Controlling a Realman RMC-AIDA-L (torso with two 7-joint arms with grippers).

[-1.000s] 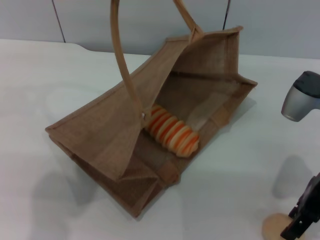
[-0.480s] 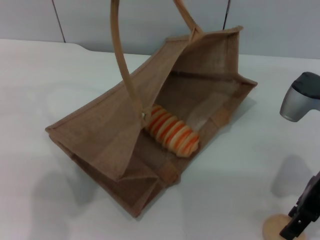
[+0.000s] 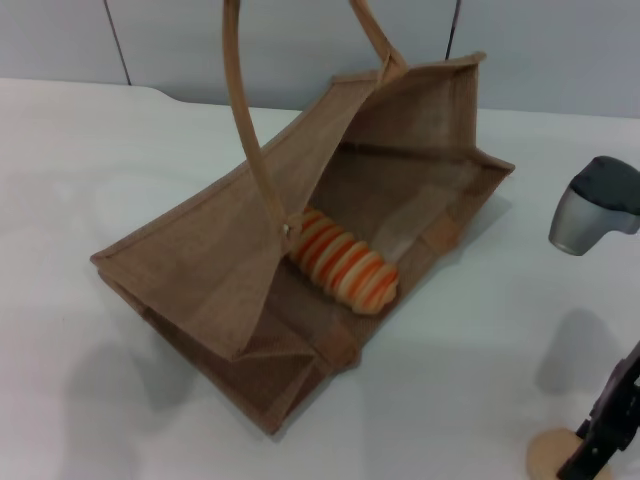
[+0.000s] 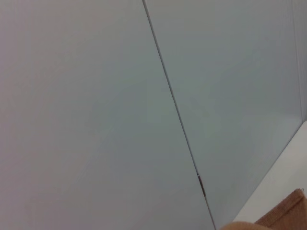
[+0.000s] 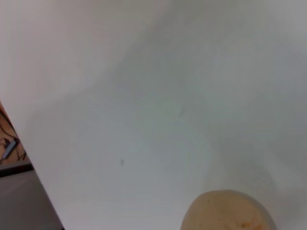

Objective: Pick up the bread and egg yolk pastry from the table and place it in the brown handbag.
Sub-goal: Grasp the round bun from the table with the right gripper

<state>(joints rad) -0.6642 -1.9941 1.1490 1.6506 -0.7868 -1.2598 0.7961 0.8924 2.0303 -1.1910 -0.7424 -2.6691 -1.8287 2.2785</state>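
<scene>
The brown handbag [image 3: 250,270] lies open on the white table in the middle of the head view, its two tan handles rising out of the top of the picture. The bread [image 3: 345,265], ridged with orange stripes, lies inside the bag. The egg yolk pastry [image 3: 550,457] sits on the table at the front right edge and also shows in the right wrist view [image 5: 228,211]. My right gripper [image 3: 600,440] is just above and beside the pastry, partly cut off by the picture's edge. My left gripper is out of view; the left wrist view shows the wall and a corner of the bag [image 4: 288,211].
The white table [image 3: 80,180] spreads around the bag on the left and front. A grey panelled wall [image 3: 280,40] stands behind it. The grey part of my right arm [image 3: 590,205] hangs to the right of the bag. The right wrist view shows the table's edge [image 5: 29,158].
My right arm has shifted slightly: its grey part moved down and left, and the gripper sank a little by the pastry. Bag, bread and pastry have not moved.
</scene>
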